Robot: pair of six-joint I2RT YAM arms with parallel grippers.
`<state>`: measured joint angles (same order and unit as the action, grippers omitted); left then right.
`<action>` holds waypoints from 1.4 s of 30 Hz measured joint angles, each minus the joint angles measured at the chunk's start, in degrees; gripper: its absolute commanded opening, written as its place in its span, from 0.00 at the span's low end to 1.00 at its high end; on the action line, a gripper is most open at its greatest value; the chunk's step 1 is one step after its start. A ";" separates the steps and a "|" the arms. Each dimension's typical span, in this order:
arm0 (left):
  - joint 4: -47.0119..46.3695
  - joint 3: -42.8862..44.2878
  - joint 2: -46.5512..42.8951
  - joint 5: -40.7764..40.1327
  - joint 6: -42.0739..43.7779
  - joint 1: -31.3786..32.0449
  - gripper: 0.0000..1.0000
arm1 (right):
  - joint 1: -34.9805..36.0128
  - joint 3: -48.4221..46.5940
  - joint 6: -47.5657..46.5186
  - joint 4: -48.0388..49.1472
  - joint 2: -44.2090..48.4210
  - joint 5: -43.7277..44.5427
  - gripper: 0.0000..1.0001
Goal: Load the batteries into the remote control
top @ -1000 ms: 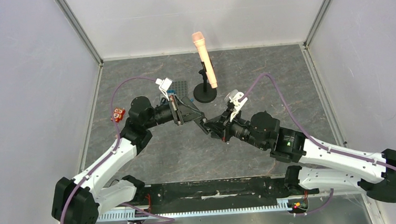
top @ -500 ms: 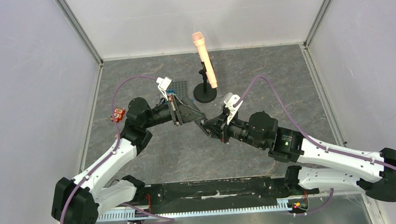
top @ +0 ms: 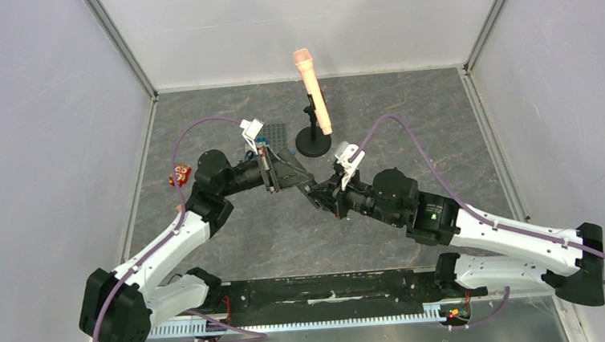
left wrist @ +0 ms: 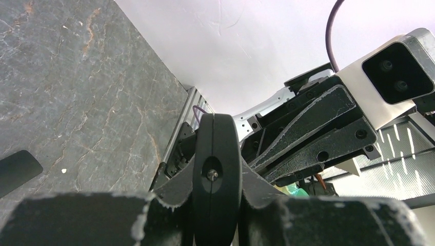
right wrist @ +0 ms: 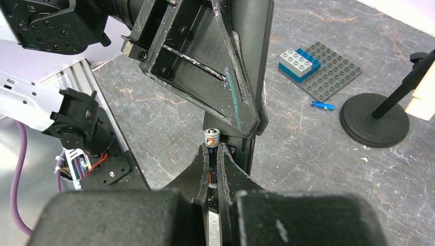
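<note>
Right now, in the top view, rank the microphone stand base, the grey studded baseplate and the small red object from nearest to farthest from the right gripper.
1. The microphone stand base, just beyond the right gripper, which holds a battery.
2. The grey studded baseplate, farther back and to the left.
3. The small red object, far left near the wall.

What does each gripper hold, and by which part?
The right gripper holds a battery by its body, tip protruding. The left gripper holds the remote control; where exactly is hidden.

Microphone stand (top: 313, 144) near right gripper (top: 314, 193)
</note>
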<state>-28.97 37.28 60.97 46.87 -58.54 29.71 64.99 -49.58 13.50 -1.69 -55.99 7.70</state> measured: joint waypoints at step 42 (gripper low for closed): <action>0.11 -1.16 -0.02 -2.38 1.25 0.00 0.02 | 0.00 -2.97 6.47 -6.99 -2.75 2.78 0.22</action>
<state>-28.86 36.12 60.95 44.49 -57.30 29.71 64.99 -52.56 19.97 -8.69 -58.74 10.48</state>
